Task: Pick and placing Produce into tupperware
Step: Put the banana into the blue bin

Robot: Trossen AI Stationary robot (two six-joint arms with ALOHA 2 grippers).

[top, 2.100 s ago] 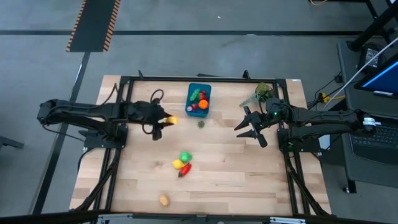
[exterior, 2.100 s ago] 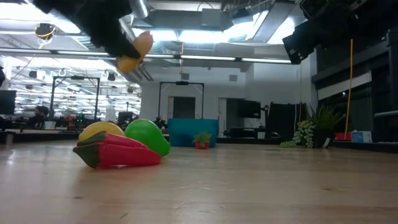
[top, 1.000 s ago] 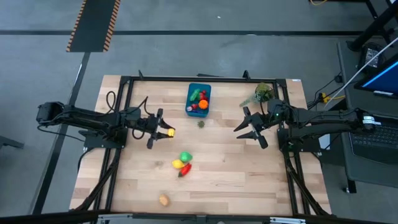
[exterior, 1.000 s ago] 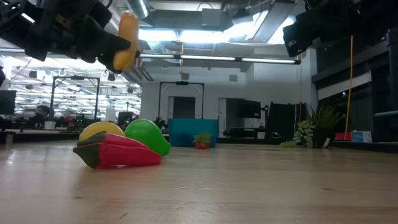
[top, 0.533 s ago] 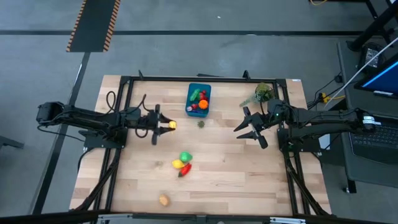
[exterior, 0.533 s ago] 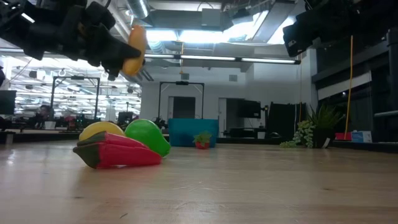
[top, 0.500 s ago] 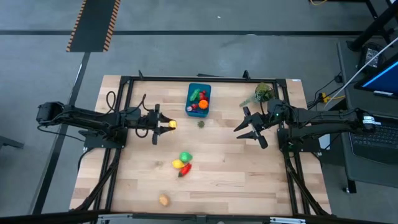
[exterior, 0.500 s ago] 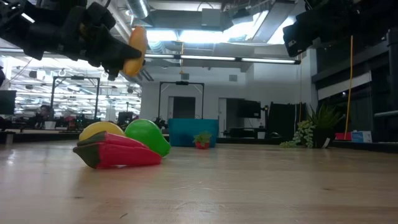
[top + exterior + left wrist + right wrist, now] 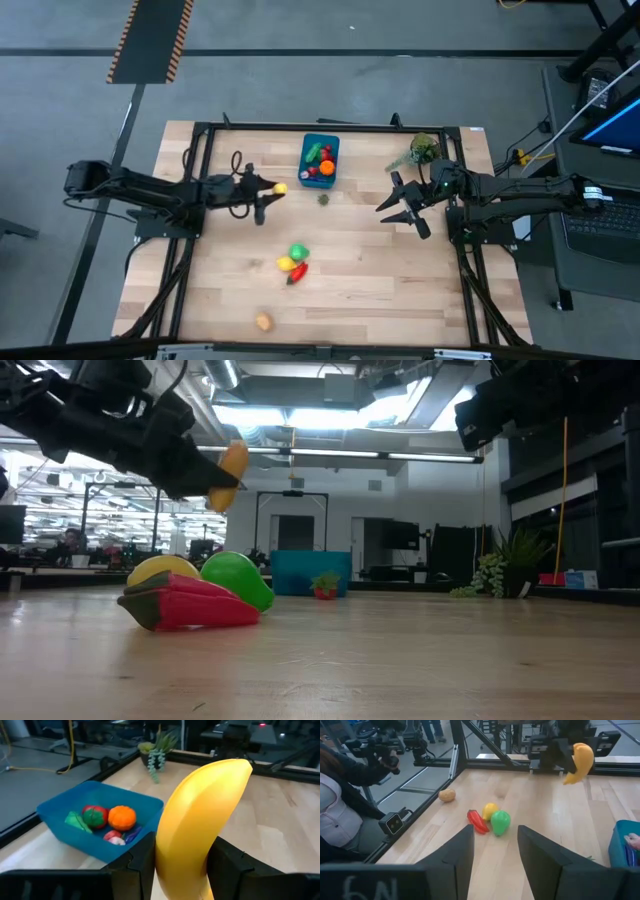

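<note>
My left gripper (image 9: 268,191) is shut on a yellow banana (image 9: 200,815) and hovers above the table just left of the teal-blue tub (image 9: 320,160). The tub (image 9: 95,827) holds an orange, a red fruit, a green piece and other small toys. A green pepper (image 9: 298,251), a yellow fruit (image 9: 286,264) and a red pepper (image 9: 297,273) lie together at mid-table. A tan potato-like toy (image 9: 263,322) lies near the front edge. My right gripper (image 9: 400,205) waits open above the table's right side. My left gripper pinches the banana's middle (image 9: 175,855) between its two fingers (image 9: 135,870), which lie across the fruit. The fingers come level from the table's left. The banana is lifted clear of the table and stands tilted in the hold, one tip (image 9: 235,452) above the fingers.
A leafy plant sprig (image 9: 420,150) lies at the far right corner and a small green piece (image 9: 323,199) sits just in front of the tub. A black frame (image 9: 330,127) runs around the table's edges. A person (image 9: 340,815) sits beyond the table's near edge.
My left gripper has lowered the banana slightly, staying shut on it. The banana has tipped from slanted to more upright. The right arm and the toys on the table have kept still.
</note>
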